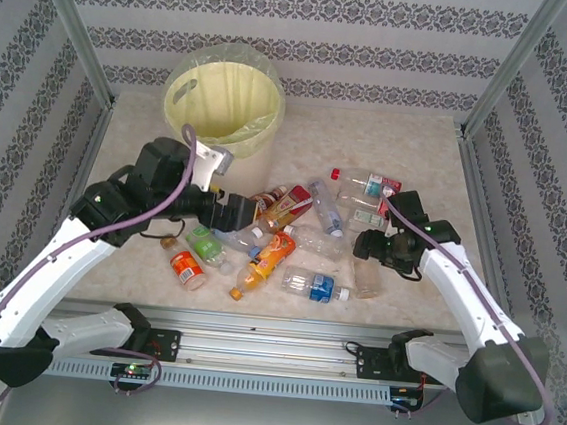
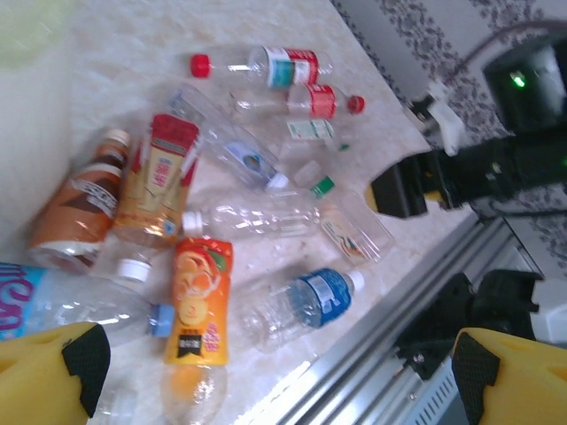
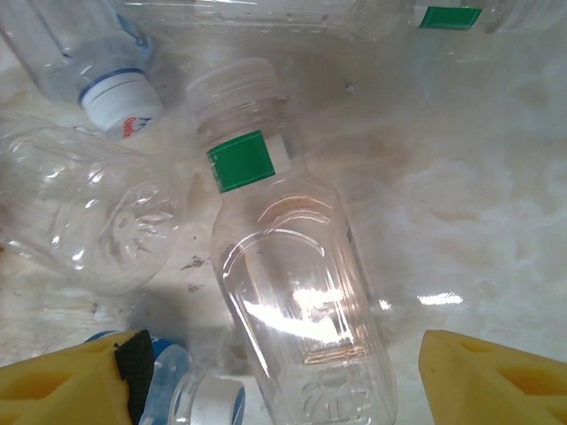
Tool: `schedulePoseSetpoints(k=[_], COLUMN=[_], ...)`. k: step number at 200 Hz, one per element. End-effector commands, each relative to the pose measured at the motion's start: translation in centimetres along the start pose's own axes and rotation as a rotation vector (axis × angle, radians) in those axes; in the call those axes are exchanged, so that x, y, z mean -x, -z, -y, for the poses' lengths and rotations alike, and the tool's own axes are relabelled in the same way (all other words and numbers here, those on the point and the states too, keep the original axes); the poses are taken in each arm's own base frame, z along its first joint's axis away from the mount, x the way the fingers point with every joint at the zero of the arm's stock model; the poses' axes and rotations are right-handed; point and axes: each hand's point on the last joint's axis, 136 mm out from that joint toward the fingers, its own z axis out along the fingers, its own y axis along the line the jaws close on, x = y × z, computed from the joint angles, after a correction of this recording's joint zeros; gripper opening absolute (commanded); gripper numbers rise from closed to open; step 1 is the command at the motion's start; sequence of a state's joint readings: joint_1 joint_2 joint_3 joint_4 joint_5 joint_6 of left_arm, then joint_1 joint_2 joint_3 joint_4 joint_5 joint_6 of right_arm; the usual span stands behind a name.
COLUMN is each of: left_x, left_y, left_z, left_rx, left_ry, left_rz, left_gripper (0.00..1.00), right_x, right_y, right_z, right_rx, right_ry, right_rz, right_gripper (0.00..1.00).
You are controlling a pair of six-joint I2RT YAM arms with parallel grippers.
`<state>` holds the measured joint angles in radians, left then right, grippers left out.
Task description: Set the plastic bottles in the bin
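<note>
**Desk:** What does the overhead camera give you that the wrist cameras don't?

**Me:** The layout. I see the bin (image 1: 261,130) standing at the far edge of the table (image 1: 437,288), a little left of centre. The bottles (image 1: 306,240) lie scattered mid-table, on the near side of the bin. My left claw (image 1: 243,212) hangs over the left edge of that scatter and my right claw (image 1: 369,247) over its right edge.

**Desk:** And the wrists?

**Me:** Detail. The left wrist shows me labels: an orange bottle (image 2: 197,301) beside a blue-labelled bottle (image 2: 310,301). That claw is released, fingers wide apart with nothing between them. The right wrist shows me a clear bottle (image 3: 292,292) with a green band, lying flat. One finger stands on each side of it and neither touches it, so that claw is released too.

**Desk:** Anything you can't read?

**Me:** From above, the clear bottles fade into the pale table, and my right claw covers part of the one under it. In the right wrist view the bottle's base is cut off at the frame's lower edge. Another bottle sits half hidden behind my left-hand finger.
</note>
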<state>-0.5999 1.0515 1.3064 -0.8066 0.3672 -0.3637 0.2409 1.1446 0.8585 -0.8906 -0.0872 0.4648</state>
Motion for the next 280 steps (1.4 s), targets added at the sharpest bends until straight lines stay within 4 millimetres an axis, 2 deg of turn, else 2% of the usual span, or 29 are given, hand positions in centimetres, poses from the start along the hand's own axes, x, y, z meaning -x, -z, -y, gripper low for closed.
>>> schedulePoseSetpoints(k=[1,40,74,96,151,219,262,280], left_x=[0.2,-1.4,-2.8,-3.0,-3.0,-3.2,-3.5,-3.6], left_y=[-0.8,-3.3,-5.6,-6.7,-7.9,-9.0,-9.2,-9.3], left_z=[2.6,5.1,5.8,6.0,6.5,6.6,6.5,6.4], left_rx=[-0.116,-0.237,-0.244,-0.260,-0.293,-0.279,-0.275,-0.273], left_ry=[0.007,0.010,-0.014,0.000,0.033,0.033,0.038,0.042], left_rz=[0.059,0.069,0.058,0.080,0.126,0.094,0.089,0.085], left_gripper=[1.00,1.00,1.00,1.00,1.00,1.00,1.00,1.00], right_x=[0.8,2.2,3.3,4.1,5.2,5.2,5.1,5.2], right_y=[-0.7,-1.5,-2.9,-3.9,-6.4,-8.7,-9.6,-9.5], right_z=[0.2,-0.3,-1.0,-1.3,-1.7,-1.3,-1.2,-1.0], right_rx=[-0.017,-0.027,-0.028,-0.032,-0.035,-0.085,-0.136,-0.165], right_ry=[0.034,0.088,0.123,0.133,0.150,0.175,0.211,0.224], right_rz=[0.008,-0.012,-0.050,-0.058,-0.085,-0.119,-0.127,-0.118], right_gripper=[0.80,0.79,0.76,0.75,0.70,0.64,0.62,0.57])
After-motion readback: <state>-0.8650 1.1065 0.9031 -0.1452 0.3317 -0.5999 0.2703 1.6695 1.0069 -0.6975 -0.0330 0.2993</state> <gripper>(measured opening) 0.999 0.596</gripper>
